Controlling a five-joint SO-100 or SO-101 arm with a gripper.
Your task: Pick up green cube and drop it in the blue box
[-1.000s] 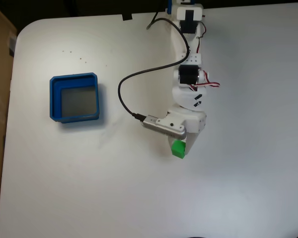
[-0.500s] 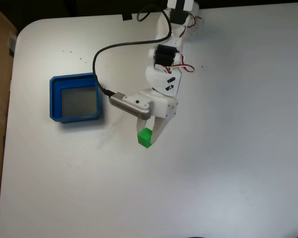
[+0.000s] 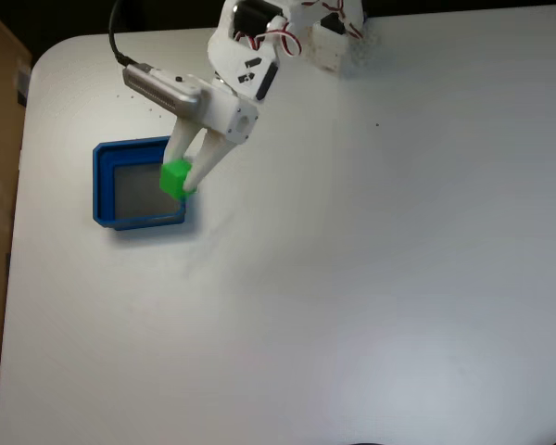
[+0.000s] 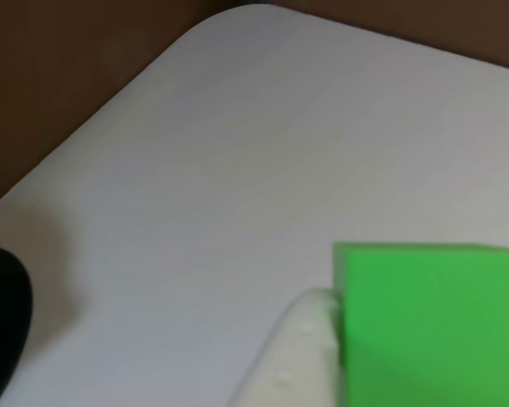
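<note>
— What has changed since half a second ago?

— The arm has swung left in the fixed view. The gripper [image 3: 183, 176] was over bare table, well to the right of the blue box [image 3: 104, 184]; it is now above the box's right side, and the green cube [image 3: 174, 178] has come along with it.

— Is the cube held?

— Yes. The two white fingers [image 3: 208, 160] are clamped on it, one on either side, pointing down and to the left in that view. The cube is up off the table, between the fingertips, and overlaps the box's right wall and the edge of its grey floor.

— And the box itself?

— It sits where it did, on the left part of the white table [image 3: 371, 278], flat, with thick blue walls.

— What does the other view give?

— The green cube [image 4: 433, 326] very close, large at the lower right, with a white finger [image 4: 297, 360] pressed against its left face. Behind them lies the white table [image 4: 237, 153] with its rounded corner, and a dark round object [image 4: 0, 318] at the left edge that I cannot identify.
</note>
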